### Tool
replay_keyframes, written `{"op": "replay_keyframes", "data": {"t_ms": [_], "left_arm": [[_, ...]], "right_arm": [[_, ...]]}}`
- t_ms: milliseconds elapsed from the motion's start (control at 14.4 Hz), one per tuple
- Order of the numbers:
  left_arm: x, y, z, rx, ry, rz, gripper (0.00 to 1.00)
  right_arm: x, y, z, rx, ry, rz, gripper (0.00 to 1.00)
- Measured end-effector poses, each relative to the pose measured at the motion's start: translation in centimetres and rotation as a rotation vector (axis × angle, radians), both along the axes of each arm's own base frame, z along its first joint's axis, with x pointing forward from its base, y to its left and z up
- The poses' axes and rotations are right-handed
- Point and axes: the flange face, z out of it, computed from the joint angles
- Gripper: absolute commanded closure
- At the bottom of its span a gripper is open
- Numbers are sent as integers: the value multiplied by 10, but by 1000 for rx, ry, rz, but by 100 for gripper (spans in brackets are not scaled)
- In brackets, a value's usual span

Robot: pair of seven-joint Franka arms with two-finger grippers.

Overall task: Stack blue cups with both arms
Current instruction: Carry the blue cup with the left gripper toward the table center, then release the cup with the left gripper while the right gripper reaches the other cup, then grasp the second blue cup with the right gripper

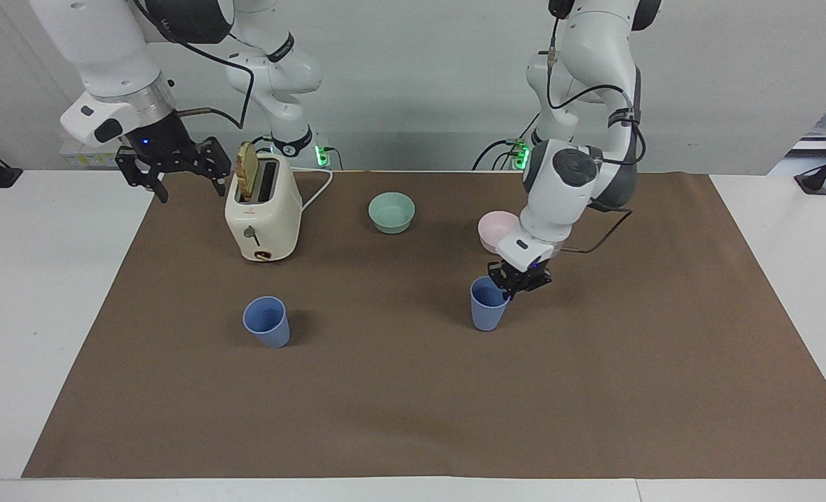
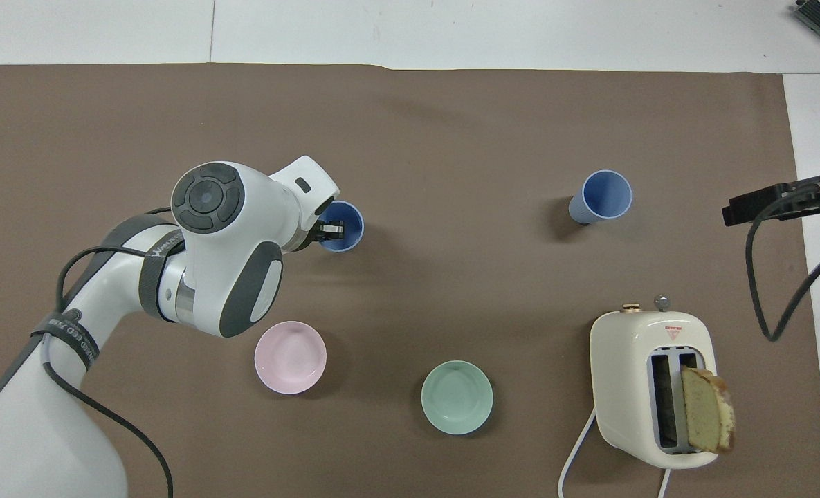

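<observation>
Two blue cups stand upright on the brown mat. One cup (image 1: 267,321) stands alone, farther from the robots than the toaster; it also shows in the overhead view (image 2: 601,197). My left gripper (image 1: 509,291) is opening at the rim of the other cup (image 1: 486,311), one finger inside it, near the middle of the mat. That cup (image 2: 346,229) and the left gripper (image 2: 328,228) show in the overhead view too. I cannot tell whether this cup rests on the mat or hangs just above it. My right gripper (image 1: 191,189) is open and empty, waiting in the air beside the toaster.
A cream toaster (image 1: 263,216) with a bread slice in one slot stands toward the right arm's end. A mint-green bowl (image 1: 392,212) and a pink bowl (image 1: 491,233) sit nearer to the robots than the cups. The left arm partly covers the pink bowl.
</observation>
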Motion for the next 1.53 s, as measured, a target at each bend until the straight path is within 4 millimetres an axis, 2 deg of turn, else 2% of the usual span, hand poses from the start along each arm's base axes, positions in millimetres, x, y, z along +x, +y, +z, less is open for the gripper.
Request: {"op": "replay_keyframes", "data": {"t_ms": [208,347,486,625,833,972,1111,1181,1250,1319,1528], "left_arm": [[6,7,14,-5,-16,13,0],[11,27,46,-12,-26,41,0],[12,63,88,-15,-30,76,0],[11,119,126,7,-35,71,0],[10,199,165,60,1,102,0],[10,237,196,82,15,84,0],[8,263,223,90,18,75,0],[6,272,236,92,25,67,0],[2,276,247,94,35,55,0],[0,278,254,96,42,44,0],[-2,277,257,97,52,34,0]], "right_arm": [[1,0,-19,0,4,-1,0],[7,0,-41,0,-11,-1,0],[14,2,-71,0,-9,1,0],[26,4,-116,0,10,4,0],[54,17,-189,-1,-24,15,0],[66,22,-228,-1,-28,-6,0],[73,22,-251,-1,-31,-23,0],[75,22,-259,-2,-30,-25,22],[76,22,-265,-2,-26,-26,71],[76,22,-268,-2,-21,-27,100],[76,22,-269,-2,-20,-27,100]]}}
